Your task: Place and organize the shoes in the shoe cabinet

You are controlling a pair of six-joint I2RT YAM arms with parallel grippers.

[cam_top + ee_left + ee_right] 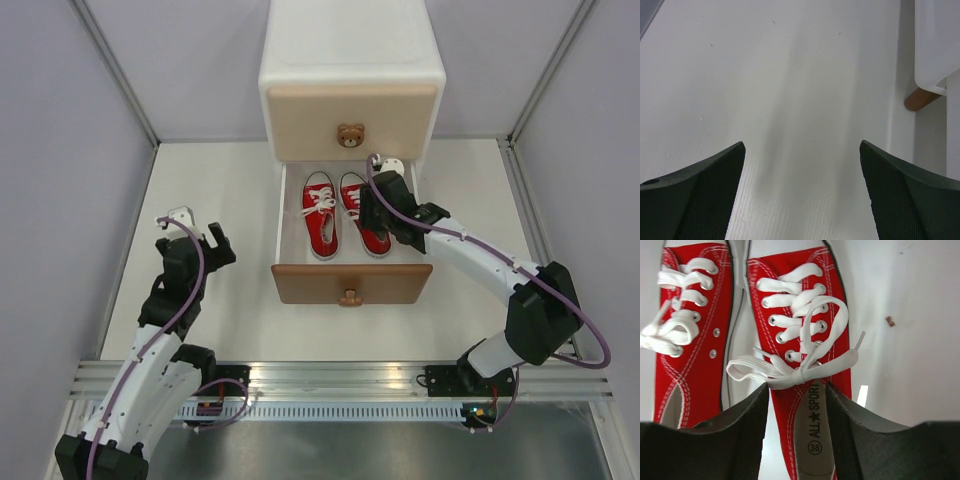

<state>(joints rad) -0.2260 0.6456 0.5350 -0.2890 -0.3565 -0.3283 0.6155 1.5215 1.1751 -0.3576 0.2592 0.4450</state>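
Note:
The white shoe cabinet (350,60) stands at the back with its brown lower drawer (350,283) pulled out. The pair of red shoes lies side by side in that drawer, toes toward the back: the left shoe (320,215) (695,350) and the right shoe (352,190) (800,315). My right gripper (374,218) (796,387) reaches into the drawer, its jaws half open at the lace bow of the right shoe. My left gripper (200,232) (802,150) is wide open and empty over the bare table to the left of the cabinet. The orange shoes are out of view.
The beige upper drawer (350,112) is closed. A brown cabinet leg (920,98) and a white cabinet corner (935,40) show at the right of the left wrist view. Grey walls enclose the white table (220,180) on both sides.

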